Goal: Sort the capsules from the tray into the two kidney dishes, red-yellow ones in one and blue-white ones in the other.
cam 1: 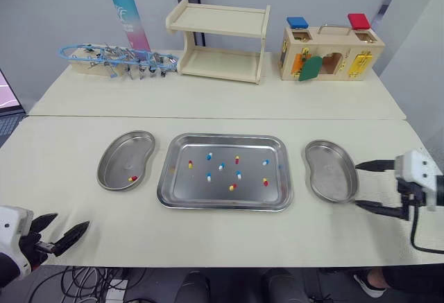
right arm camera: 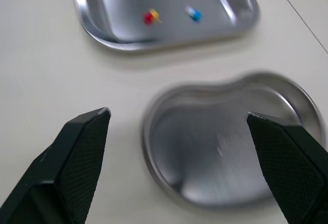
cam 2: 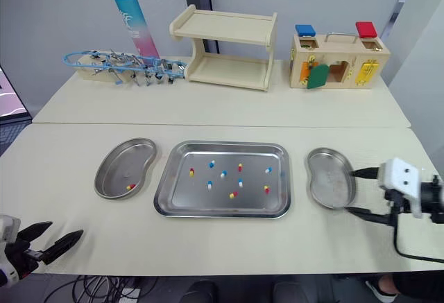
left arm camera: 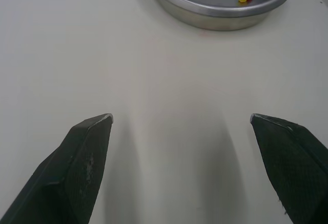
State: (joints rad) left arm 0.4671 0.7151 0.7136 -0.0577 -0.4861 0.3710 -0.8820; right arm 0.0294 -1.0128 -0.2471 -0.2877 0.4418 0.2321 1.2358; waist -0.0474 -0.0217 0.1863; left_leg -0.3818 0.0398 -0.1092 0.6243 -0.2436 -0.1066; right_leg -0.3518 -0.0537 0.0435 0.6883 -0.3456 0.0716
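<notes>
a tray (cam 1: 173, 195) sits mid-table (cam 1: 222, 105), toward the front edge. the left kidney dish (cam 1: 114, 156) lies just beside it on the left, and the right kidney dish (cam 1: 331, 172) just beside it on the right, neither touching it. loose capsules (cam 1: 222, 166) lie scattered in the tray, apart from one another. a single capsule (cam 1: 132, 178) lies in the left kidney dish, near its front. along the back of the table, from left to right, stand a clip rack (cam 1: 114, 59) with a tube (cam 1: 129, 17) upright behind it, a two-tier shelf (cam 1: 218, 43) and a latch box (cam 1: 329, 53). the left gripper (cam 1: 71, 221) is at the front left corner, and the right gripper (cam 1: 357, 186) just right of the right kidney dish.
</notes>
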